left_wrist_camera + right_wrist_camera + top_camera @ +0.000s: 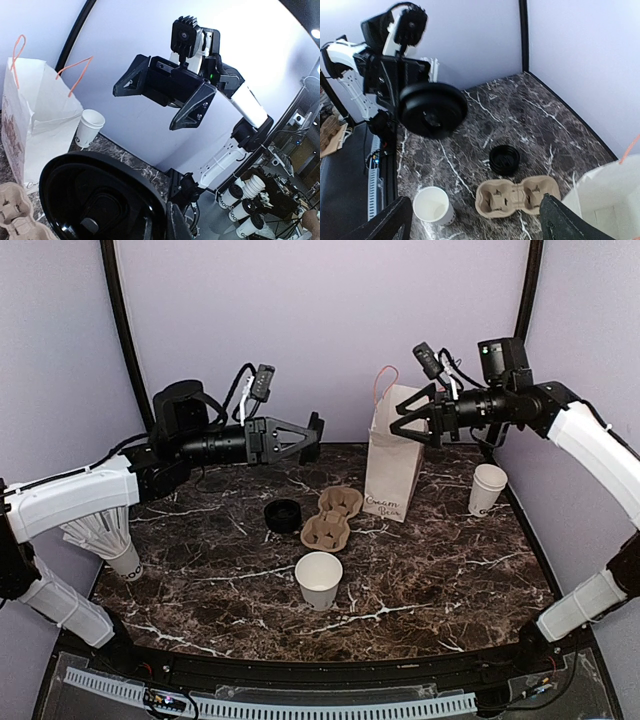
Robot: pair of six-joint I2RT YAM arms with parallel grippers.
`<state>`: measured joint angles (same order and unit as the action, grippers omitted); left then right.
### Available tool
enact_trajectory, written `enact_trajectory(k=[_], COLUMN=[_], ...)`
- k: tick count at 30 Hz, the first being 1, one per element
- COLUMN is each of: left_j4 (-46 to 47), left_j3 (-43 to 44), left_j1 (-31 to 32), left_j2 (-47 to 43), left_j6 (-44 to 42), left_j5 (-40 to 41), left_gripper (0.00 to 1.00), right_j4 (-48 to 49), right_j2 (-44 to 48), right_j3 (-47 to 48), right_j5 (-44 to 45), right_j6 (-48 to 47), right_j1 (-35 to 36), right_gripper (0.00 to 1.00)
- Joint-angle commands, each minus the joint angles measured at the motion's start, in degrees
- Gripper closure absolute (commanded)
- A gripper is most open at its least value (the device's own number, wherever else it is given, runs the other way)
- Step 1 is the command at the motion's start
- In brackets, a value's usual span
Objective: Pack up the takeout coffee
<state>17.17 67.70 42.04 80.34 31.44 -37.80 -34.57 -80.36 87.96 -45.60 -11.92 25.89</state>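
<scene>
White cups with black lids show at the lower right of the left wrist view. My left gripper is held high over the table, left of the middle, shut on a round black lid that it grips by the edge. The same lid faces the right wrist camera. In front of the white paper bag hangs my right gripper, open and empty. Its two fingers stand wide apart in the right wrist view.
An open white cup stands at the front middle, and another at the back right. A brown two-cup carrier lies beside a black lid on the marble table. A cup with straws stands at the left edge.
</scene>
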Motion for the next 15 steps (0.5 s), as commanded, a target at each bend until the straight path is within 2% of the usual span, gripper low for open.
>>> enact_trajectory(k=[1,6,9,15], left_j4=[18.17,22.34,22.92,24.14], left_j3=[-4.13,-5.84,-5.54,-4.87], left_j1=[0.39,0.45,0.41,0.48], left_j2=[-2.81,-2.94,-2.37,-1.42], left_j6=[7.06,11.18,13.42,15.06], left_j5=[-3.47,-2.55,-2.41,-2.93], left_gripper=[0.95,0.95,0.96,0.96], right_j4=[2.12,-2.69,-3.90,-4.20], right_j2=[-3.78,-7.16,-8.62,-10.40], right_j3=[6.11,11.86,14.36,18.54], right_j5=[-1.04,15.56,23.63,28.83], right_j6=[5.97,-2.09,-7.25,-8.06], right_j1=[5.62,15.04,19.42,22.73], right_gripper=[0.10,0.10,0.02,0.01])
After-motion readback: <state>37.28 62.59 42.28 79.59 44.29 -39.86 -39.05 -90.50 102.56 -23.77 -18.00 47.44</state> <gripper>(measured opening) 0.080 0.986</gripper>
